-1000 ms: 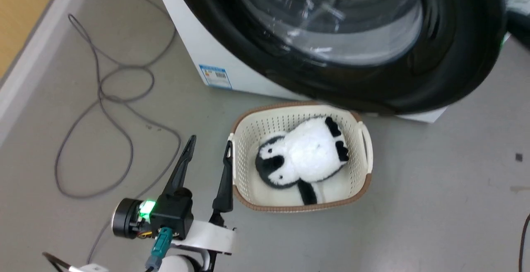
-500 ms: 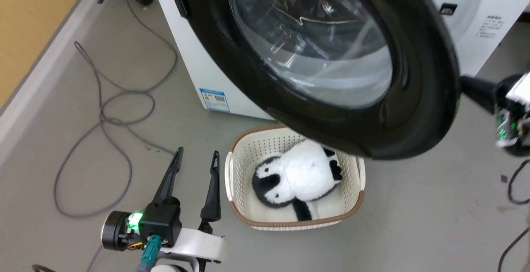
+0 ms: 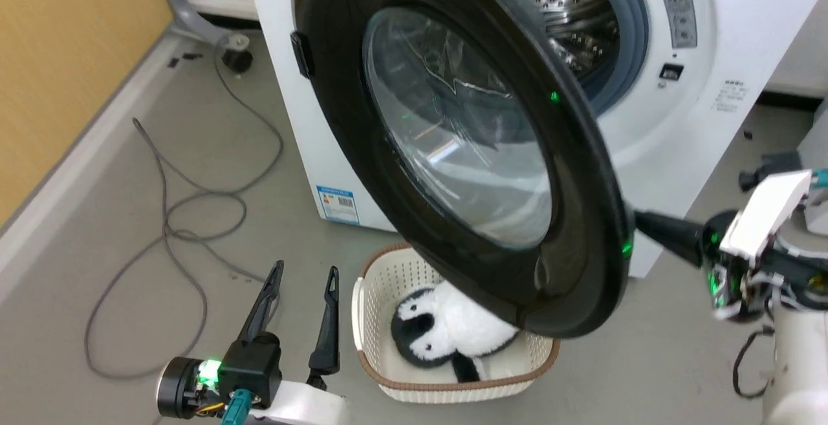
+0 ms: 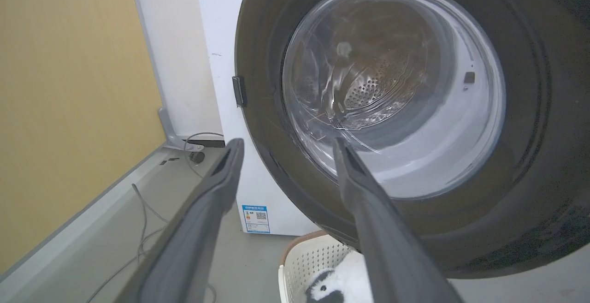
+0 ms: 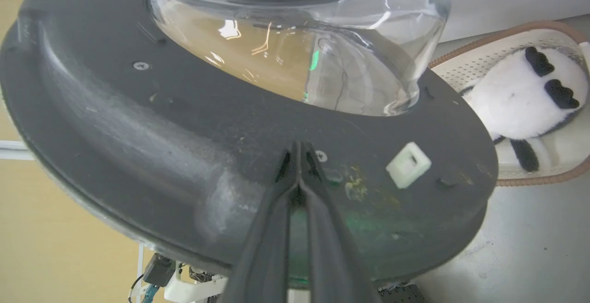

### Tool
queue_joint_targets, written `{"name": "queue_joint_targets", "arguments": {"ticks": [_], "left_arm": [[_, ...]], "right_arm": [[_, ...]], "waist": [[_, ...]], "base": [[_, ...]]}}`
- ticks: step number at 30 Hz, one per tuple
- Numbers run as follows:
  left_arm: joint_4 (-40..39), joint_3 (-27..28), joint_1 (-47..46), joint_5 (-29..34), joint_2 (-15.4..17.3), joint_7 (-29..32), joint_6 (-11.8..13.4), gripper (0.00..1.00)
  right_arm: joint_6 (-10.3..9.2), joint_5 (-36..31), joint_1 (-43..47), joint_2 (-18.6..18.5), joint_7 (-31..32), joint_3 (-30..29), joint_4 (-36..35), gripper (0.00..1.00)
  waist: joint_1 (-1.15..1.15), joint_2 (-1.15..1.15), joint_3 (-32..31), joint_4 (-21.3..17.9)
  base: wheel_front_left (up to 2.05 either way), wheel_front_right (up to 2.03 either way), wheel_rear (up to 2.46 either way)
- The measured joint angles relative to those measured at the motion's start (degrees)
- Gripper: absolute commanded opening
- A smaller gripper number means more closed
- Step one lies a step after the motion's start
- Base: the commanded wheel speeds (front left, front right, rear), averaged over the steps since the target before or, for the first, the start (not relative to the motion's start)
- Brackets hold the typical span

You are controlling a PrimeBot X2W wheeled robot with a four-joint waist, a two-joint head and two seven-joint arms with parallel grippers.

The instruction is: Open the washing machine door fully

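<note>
Two grippers in shot. R gripper (image 5: pixel 298 148): both long fingers pressed together, no gap btwn them. Tips rest against the matte inner face of the washing machine door (image 5: pixel 184 132), just below the bulging glass bowl and near a small white latch block (image 5: pixel 408 164). It clamps nothing I can see.

In head view the R arm reaches in roughly level from the right edge, fingers pointing left. The tips are hidden behind the door's black rim there, so contact can't be judged from that angle.

L gripper (image 3: pixel 305 270): fingers spread wide, holding nothing, pointing up-frame from lower left, just left of the basket (image 3: pixel 369 295). Its forearm is cut off by the bottom edge. In L wrist view its fingers point toward the door's glossy outer face, apart from it.

Door stands part-open, left edge at the washer (image 3: pixel 711 88) front, free edge swung out over the basket. Steel drum (image 3: pixel 569 4) w/ grey ring shows behind its top right. A plush penguin (image 3: pixel 427 331) lies in the basket, partly covered by the door. Grey cable (image 3: pixel 168 218) loops on the floor at left.
</note>
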Motion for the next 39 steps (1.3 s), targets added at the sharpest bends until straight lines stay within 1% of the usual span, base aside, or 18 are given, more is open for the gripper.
{"name": "queue_joint_targets", "arguments": {"ticks": [3,6,13,23,24,25,31,35,39], "left_arm": [[0.3,-0.1,0.4,0.0,0.0,0.0,-0.4,1.0],[0.7,-0.2,1.2,0.0,0.0,0.0,-0.5,1.0],[0.7,-0.2,2.2,0.0,0.0,0.0,-0.9,1.0],[0.8,-0.2,2.3,0.1,0.0,0.0,-1.0,1.0],[0.8,-0.2,2.3,0.1,0.0,0.0,-1.0,1.0],[0.8,-0.2,2.3,0.0,0.0,0.0,-1.0,1.0],[1.3,-0.2,2.8,0.0,0.0,0.0,-1.4,1.0],[1.4,-0.4,2.8,0.0,0.0,0.0,-1.4,1.0],[1.7,-0.5,2.9,0.0,0.0,0.0,-1.4,1.0]], "right_arm": [[0.0,1.7,3.0,0.2,0.9,1.1,-2.6,0.0],[-0.01,5.7,5.5,0.2,0.6,3.3,-3.9,0.0],[0.0,13.4,8.8,0.3,-4.0,10.6,-5.9,0.0],[0.0,18.7,12.4,0.3,-8.2,20.7,-6.6,0.0],[0.0,18.7,12.4,0.3,-8.2,20.7,-6.6,0.0],[0.0,19.8,12.9,0.3,-9.0,23.0,-6.8,0.0],[0.0,23.2,13.5,0.4,-11.8,29.3,-7.0,0.0],[0.0,24.6,13.5,0.4,-14.0,32.0,-7.0,0.0],[0.0,24.9,13.5,0.5,-15.5,33.3,-7.0,0.0]], "waist": [[0.0,0.0,-1.1,0.4],[0.0,0.0,-2.1,0.9],[0.0,0.0,-2.8,2.1],[0.0,0.0,-3.0,4.2],[0.0,0.0,-3.0,4.2],[0.0,0.0,-3.0,4.4],[0.0,0.0,-3.0,5.3],[0.0,0.0,-3.1,6.1],[0.01,0.0,-3.4,6.3]], "base": [[0.0,0.0,0.0],[0.0,0.0,0.0],[0.0,0.0,0.0],[0.0,0.0,0.0],[0.0,0.0,0.0],[0.0,0.0,0.0],[0.0,0.0,0.0],[0.0,0.0,0.0],[0.0,0.0,0.0]]}}
